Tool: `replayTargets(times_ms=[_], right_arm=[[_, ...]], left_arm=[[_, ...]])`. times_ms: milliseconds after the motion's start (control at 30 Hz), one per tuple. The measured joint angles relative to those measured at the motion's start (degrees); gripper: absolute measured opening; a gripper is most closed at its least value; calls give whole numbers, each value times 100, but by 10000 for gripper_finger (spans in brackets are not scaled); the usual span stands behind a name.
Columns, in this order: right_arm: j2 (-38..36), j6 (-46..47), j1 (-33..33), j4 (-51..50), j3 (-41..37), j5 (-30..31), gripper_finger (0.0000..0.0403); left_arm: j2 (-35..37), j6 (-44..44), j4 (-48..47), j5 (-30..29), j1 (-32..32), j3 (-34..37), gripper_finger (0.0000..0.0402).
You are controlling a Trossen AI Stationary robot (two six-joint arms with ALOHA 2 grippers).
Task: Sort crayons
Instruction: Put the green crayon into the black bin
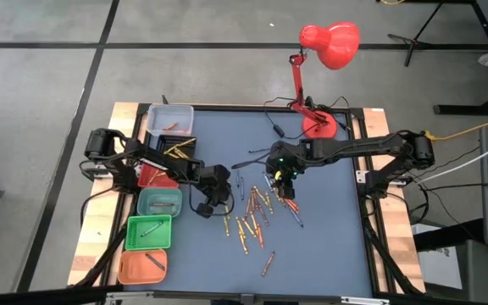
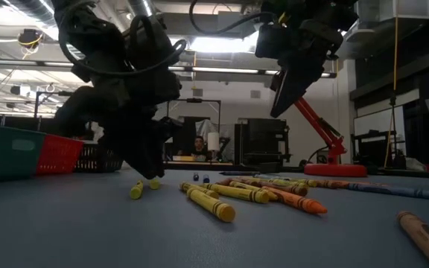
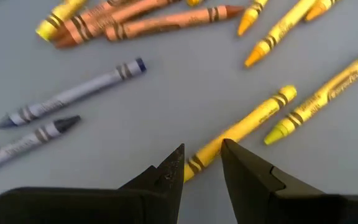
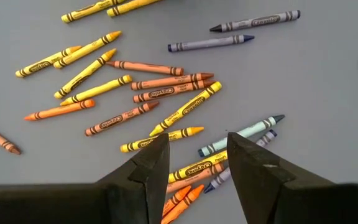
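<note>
I am lining up a pick. The left gripper (image 3: pixel 202 163) is sitting low over the mat, jaws apart, straddling the end of a yellow crayon (image 3: pixel 241 134). The right gripper (image 4: pixel 197 155) is hovering open and empty above the crayons (image 1: pixel 255 219) scattered mid-table, away from the bins (image 1: pixel 152 229). Next I am judging a short descent, then closing squarely on the yellow one.

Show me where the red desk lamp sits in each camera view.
High view: red desk lamp at the table's top edge, right of centre.
Low view: its slanted red arm and base at right, behind the crayons.
Left wrist view: not in it.
Right wrist view: not in it.
Shared landmark: the scattered crayons, seen in all four views.
</note>
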State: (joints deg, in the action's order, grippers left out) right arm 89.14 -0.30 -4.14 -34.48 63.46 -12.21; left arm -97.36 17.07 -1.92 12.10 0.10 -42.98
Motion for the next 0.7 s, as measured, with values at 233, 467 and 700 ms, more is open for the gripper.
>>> replayTargets(times_ms=[233,467,700], right_arm=[[0,0,0,-16,0,0,159],[0,0,2,-17,0,-1,159],[0,173,7,-404,0,-2,159]], left_arm=[[-4,-7,-358,-31,0,-7,98],[-3,-43,-384,-51,0,-7,98],[-2,-58,-400,-127,-7,-7,56]])
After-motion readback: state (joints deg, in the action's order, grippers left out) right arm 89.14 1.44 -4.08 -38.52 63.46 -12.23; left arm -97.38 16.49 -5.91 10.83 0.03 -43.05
